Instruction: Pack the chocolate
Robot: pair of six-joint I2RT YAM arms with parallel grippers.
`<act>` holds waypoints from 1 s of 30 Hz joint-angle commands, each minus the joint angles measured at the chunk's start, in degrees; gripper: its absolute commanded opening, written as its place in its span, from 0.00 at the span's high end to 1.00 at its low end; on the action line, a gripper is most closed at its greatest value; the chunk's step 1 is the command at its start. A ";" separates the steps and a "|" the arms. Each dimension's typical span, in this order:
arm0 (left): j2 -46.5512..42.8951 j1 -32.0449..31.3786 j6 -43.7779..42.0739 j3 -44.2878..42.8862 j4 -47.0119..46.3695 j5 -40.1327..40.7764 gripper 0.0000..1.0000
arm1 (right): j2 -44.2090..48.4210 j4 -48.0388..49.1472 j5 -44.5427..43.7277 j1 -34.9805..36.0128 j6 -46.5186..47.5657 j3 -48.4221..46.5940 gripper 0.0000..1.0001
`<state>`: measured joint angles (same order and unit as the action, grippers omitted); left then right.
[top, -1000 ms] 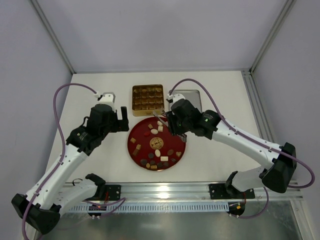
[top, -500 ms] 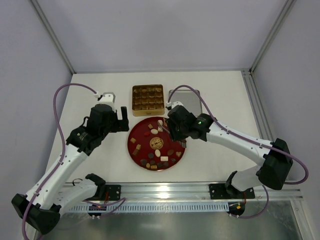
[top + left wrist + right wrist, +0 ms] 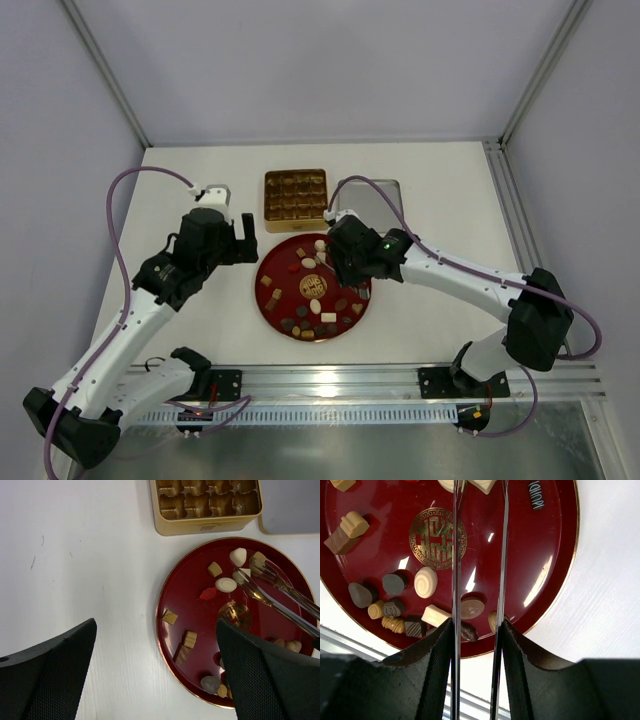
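Observation:
Several chocolate pieces (image 3: 316, 305) in dark brown, tan and cream lie on the red round plate (image 3: 266, 297). My right gripper (image 3: 342, 262) is over the plate's right side, shut on a pair of metal tongs (image 3: 455, 555). The tongs' arms are spread, and their tips (image 3: 248, 571) sit by a cream piece (image 3: 244, 572) at the plate's far edge. My left gripper (image 3: 233, 238) is open and empty above the table, left of the plate. The wrist views also show the chocolates (image 3: 189, 639) (image 3: 425, 582). The gold box (image 3: 296, 194) stands just behind the plate.
A silver flat lid (image 3: 375, 199) lies to the right of the gold box, behind my right arm. The enclosure walls stand on the left, back and right. A metal rail (image 3: 330, 380) runs along the near edge.
My right arm has moved down over the plate, which uncovers more of the silver lid, and the tongs now reach the plate's far edge. The left arm has not moved.

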<state>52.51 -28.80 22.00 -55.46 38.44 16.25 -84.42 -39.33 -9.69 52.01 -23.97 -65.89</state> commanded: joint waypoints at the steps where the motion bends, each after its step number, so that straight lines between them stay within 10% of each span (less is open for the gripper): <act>1: -0.13 0.06 -0.20 0.09 -1.43 -0.08 0.00 | -0.65 2.33 0.29 0.46 -0.55 -0.65 0.56; 30: 0.05 0.06 -0.11 0.09 -1.43 -0.17 0.00 | 0.31 -0.83 -1.29 0.64 -0.03 -3.19 0.68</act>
<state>52.66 -28.80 22.00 -55.46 38.44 16.27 -86.26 -39.51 -9.87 52.29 -24.14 -66.32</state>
